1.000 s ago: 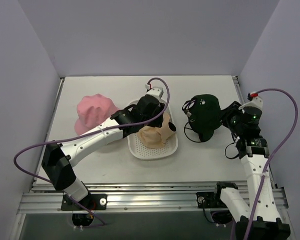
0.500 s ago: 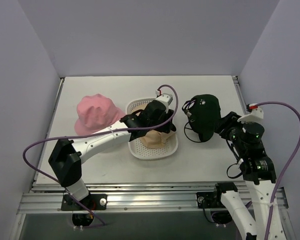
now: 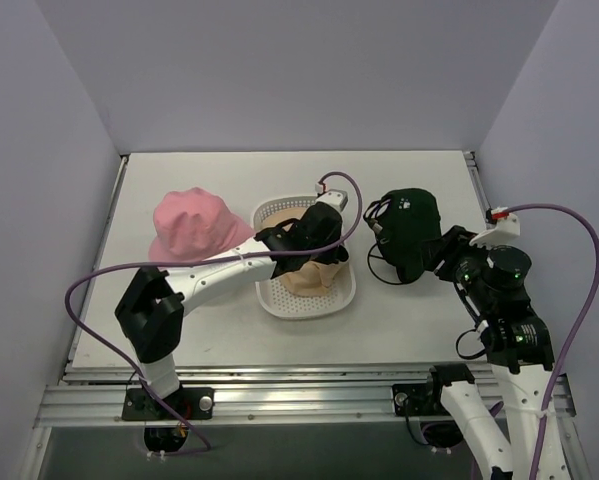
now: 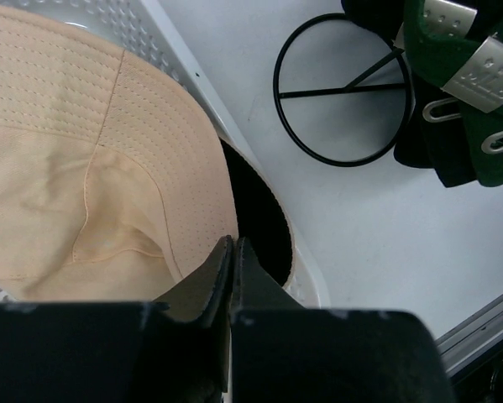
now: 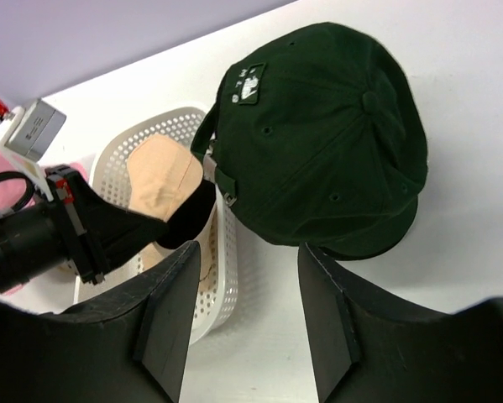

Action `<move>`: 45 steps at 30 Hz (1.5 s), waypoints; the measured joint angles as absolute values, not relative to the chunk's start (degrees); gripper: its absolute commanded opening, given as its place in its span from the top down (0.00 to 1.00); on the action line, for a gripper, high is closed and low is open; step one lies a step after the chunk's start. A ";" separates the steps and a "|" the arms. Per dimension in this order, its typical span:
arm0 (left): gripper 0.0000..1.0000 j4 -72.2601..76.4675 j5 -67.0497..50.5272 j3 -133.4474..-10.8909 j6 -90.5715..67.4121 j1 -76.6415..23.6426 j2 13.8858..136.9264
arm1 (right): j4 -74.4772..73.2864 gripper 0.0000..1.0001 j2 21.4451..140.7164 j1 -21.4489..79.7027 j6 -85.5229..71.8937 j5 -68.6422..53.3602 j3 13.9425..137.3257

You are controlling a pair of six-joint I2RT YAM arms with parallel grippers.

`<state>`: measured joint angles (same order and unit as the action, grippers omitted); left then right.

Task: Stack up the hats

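Start at the left of the counter [image 3: 399, 330]. The pink hat [image 3: 191, 228] sits crown up just beside the white perforated tray [image 3: 279, 300]. No end effector touches it.

Next, check the left end effector [image 4: 233, 252]. It is over the tray, and its fingers are pressed together with no gap visible. The fingertips meet at the edge of the beige hat [image 4: 83, 168] brim and touch it. You cannot tell whether any fabric is caught between them. The beige hat lies inside the tray. In the top view its long axis runs from the far end of the tray to the near end. Its stitched brim curves toward the tray wall on the side of the thin wire loop [image 4: 343, 92]. Most of the hat lies to the left of the fingertips in the left wrist view.

Then check the right end effector [image 5: 243, 319]. Its fingers [image 5: 171, 319] are spread apart and hold nothing. The dark green hat [image 5: 327, 143] sits on a black wire stand just beyond the fingertips, right of the tray and crown up. Its rear strap side faces the tray. In the top view its long axis runs roughly from far to near.
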<state>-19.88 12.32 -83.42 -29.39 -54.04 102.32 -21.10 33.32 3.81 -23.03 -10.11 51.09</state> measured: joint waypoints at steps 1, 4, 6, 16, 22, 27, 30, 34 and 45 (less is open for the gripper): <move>0.98 -19.88 12.47 -83.42 -29.45 -54.02 102.26 | -21.34 0.53 33.89 3.81 -22.59 -10.94 51.44; 0.98 -19.92 13.17 -83.42 -29.52 -54.04 101.73 | -21.32 0.50 35.40 3.81 -21.65 -13.37 52.66; 0.98 -19.97 13.54 -83.42 -29.43 -54.08 100.79 | -20.93 0.48 35.51 3.81 -21.23 -14.59 52.86; 0.98 -21.10 14.98 -83.50 -28.34 -54.46 95.50 | -14.20 0.34 39.64 4.40 -20.69 -22.26 52.82; 0.98 -22.55 17.10 -82.85 -28.18 -54.43 89.76 | -7.88 0.33 45.84 9.23 -19.90 -23.42 52.82; 0.97 -23.88 18.92 -82.85 -27.88 -54.43 86.04 | -2.42 0.34 50.41 16.75 -16.10 -22.46 53.04; 0.98 -24.97 19.84 -82.87 -27.55 -54.41 85.43 | 0.75 0.34 53.04 21.82 -12.43 -22.15 53.08; 0.98 -26.89 20.64 -83.42 -26.79 -54.28 85.30 | 4.25 0.34 56.27 27.05 -6.87 -23.53 53.43; 0.98 -28.97 21.26 -86.43 -26.24 -54.15 82.81 | 10.22 0.34 58.92 32.27 -0.84 -30.44 51.68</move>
<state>-28.97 21.26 -86.43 -26.24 -54.15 82.81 10.22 58.92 32.27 -0.84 -30.44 51.68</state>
